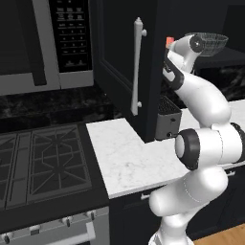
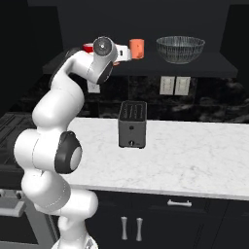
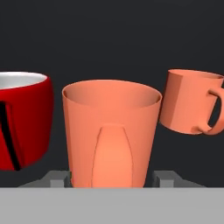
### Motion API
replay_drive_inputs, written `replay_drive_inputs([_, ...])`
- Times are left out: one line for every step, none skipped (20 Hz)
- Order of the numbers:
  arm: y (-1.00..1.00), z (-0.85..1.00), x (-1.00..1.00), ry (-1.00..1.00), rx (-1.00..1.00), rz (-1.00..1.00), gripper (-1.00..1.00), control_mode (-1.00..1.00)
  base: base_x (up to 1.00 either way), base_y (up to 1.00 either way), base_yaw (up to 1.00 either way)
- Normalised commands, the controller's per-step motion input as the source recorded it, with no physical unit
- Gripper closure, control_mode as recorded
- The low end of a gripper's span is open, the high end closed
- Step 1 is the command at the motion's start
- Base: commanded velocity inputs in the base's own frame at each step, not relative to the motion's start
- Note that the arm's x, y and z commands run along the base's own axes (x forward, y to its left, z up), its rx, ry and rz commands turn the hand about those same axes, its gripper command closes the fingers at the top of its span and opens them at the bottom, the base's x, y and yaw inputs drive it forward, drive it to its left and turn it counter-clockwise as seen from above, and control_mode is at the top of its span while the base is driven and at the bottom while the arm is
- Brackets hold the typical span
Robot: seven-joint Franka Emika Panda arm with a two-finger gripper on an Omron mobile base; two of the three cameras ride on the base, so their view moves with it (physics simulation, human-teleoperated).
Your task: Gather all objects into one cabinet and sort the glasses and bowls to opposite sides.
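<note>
My gripper [image 3: 111, 178] reaches into the black upper cabinet [image 2: 204, 65]. Its two fingertips [image 3: 57, 178] stand apart on either side of an upright orange mug [image 3: 111, 131], whose handle faces the hand. The gripper looks open around it. A red mug [image 3: 26, 122] with a white inside stands close on that mug's left. Behind on the right sits a second orange mug [image 3: 188, 103], slightly tilted. From the right base view, the hand [image 2: 127, 52] is on the shelf by an orange mug [image 2: 137, 48]. There the red mug [image 2: 88, 47] is left and the wide see-through bowl [image 2: 180, 48] right.
The cabinet door [image 1: 119, 57] with its long silver bar handle [image 1: 138, 67] stands open left of the arm. A dark toaster [image 2: 133, 124] sits on the white marble counter [image 2: 194, 151] below the shelf. The stove [image 1: 43, 162] and microwave [image 1: 43, 43] lie to the left.
</note>
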Motion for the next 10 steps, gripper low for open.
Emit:
replay_drive_inputs([0.00, -0.16, 0.00, 0.00, 0.00, 0.00, -1.00, -1.00, 0.00, 0.00, 0.00])
replay_drive_inputs([0.00, -0.10, 0.00, 0.00, 0.00, 0.00, -1.00, -1.00, 0.00, 0.00, 0.00])
replay_drive_inputs([0.00, 0.00, 0.00, 0.00, 0.00, 0.00, -1.00, -1.00, 0.00, 0.00, 0.00])
replay_drive_inputs([0.00, 0.00, 0.00, -0.02, 0.00, 0.00, -1.00, -1.00, 0.00, 0.00, 0.00])
replay_drive_inputs([0.00, 0.00, -0.06, -0.06, 0.00, 0.00, -1.00, -1.00, 0.00, 0.00, 0.00])
replay_drive_inputs([0.00, 0.14, -0.11, -0.07, 0.00, 0.00, -1.00, -1.00, 0.00, 0.00, 0.00])
replay_drive_inputs([0.00, 0.30, -0.23, -0.05, 0.00, 0.00, -1.00, -1.00, 0.00, 0.00, 0.00])
replay_drive_inputs([0.00, 0.23, -0.23, 0.00, 0.09, 0.00, -1.00, -1.00, 0.00, 0.00, 0.00])
replay_drive_inputs([0.00, 0.44, -0.47, 0.00, 0.18, 0.00, -1.00, -1.00, 0.00, 0.00, 0.00])
replay_drive_inputs([0.00, 0.46, -0.57, -0.01, 0.20, 0.00, -1.00, -1.00, 0.00, 0.00, 0.00])
